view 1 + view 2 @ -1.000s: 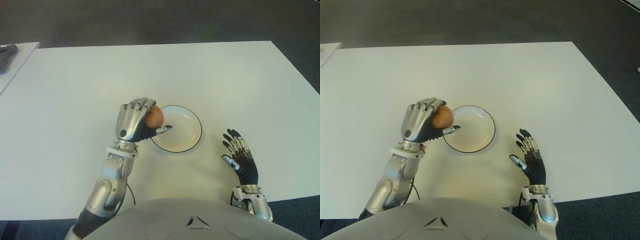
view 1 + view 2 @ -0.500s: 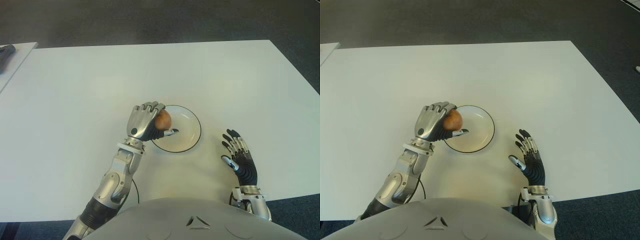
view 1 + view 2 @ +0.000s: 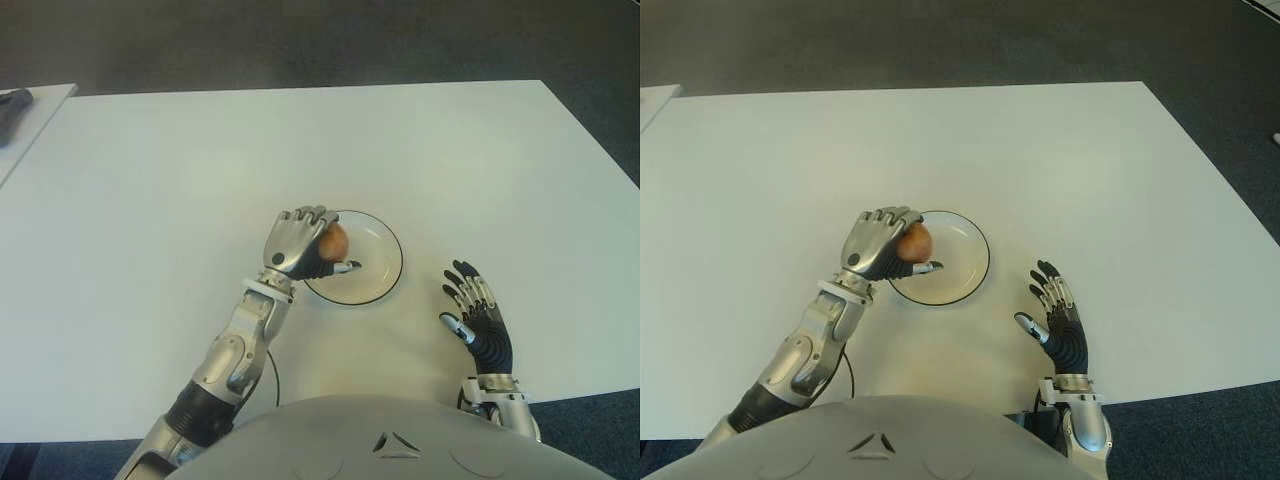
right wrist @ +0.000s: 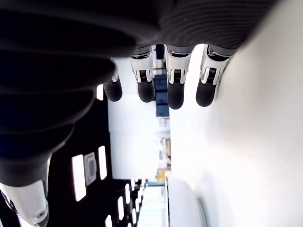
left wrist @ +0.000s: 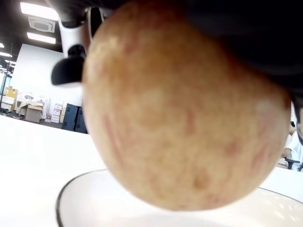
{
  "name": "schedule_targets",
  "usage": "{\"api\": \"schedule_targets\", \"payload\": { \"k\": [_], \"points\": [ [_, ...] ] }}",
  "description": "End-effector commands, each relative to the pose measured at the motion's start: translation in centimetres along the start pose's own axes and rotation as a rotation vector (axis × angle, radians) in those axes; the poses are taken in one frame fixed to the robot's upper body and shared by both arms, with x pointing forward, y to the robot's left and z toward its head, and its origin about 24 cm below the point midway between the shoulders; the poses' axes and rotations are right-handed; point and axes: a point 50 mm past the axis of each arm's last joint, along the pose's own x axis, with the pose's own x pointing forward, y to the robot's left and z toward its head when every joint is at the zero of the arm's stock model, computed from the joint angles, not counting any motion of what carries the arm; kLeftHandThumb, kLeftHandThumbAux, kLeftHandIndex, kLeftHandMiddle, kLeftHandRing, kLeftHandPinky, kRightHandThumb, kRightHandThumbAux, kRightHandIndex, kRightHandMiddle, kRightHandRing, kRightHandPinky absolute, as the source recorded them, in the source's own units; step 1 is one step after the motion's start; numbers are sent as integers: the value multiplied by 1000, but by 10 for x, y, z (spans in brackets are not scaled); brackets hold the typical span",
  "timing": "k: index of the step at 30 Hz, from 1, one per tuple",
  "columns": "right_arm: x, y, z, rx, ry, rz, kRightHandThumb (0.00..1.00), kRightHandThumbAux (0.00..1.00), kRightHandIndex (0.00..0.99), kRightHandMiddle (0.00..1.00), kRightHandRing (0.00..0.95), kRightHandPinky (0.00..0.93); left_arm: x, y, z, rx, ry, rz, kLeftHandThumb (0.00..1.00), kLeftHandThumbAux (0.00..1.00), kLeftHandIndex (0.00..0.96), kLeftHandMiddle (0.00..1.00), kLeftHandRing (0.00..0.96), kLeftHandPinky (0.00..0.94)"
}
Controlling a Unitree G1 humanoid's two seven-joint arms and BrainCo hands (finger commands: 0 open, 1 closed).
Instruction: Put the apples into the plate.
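My left hand (image 3: 300, 246) is shut on a reddish-brown apple (image 3: 335, 240) and holds it over the left rim of a white plate (image 3: 378, 266) with a dark edge, in the middle of the white table. The left wrist view shows the apple (image 5: 184, 118) hanging just above the plate (image 5: 90, 198). Nothing lies in the plate. My right hand (image 3: 474, 312) shows to the right of the plate, nearer the table's front edge, fingers spread and holding nothing.
The white table (image 3: 300, 150) stretches wide around the plate. A second white surface with a dark object (image 3: 14, 105) on it shows at the far left. Dark floor lies beyond the table edges.
My left hand has carried the apple to the right, from beside the plate's left rim to over it. The right hand has stayed put.
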Motion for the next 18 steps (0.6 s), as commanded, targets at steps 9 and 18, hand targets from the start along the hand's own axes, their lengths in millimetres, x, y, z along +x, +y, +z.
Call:
{"api": "schedule_targets", "payload": {
  "k": [9,18],
  "points": [
    [-10,4,-13,14,102,-6,165,641,67,96,105,148,8,-14,6,-6,-37,-112,854,664,402,531,830,814],
    [-10,4,-13,25,116,-13,181,635,61,101,118,170,10,-23,8,3,-37,-134,854,664,403,529,816,796]
  ]
}}
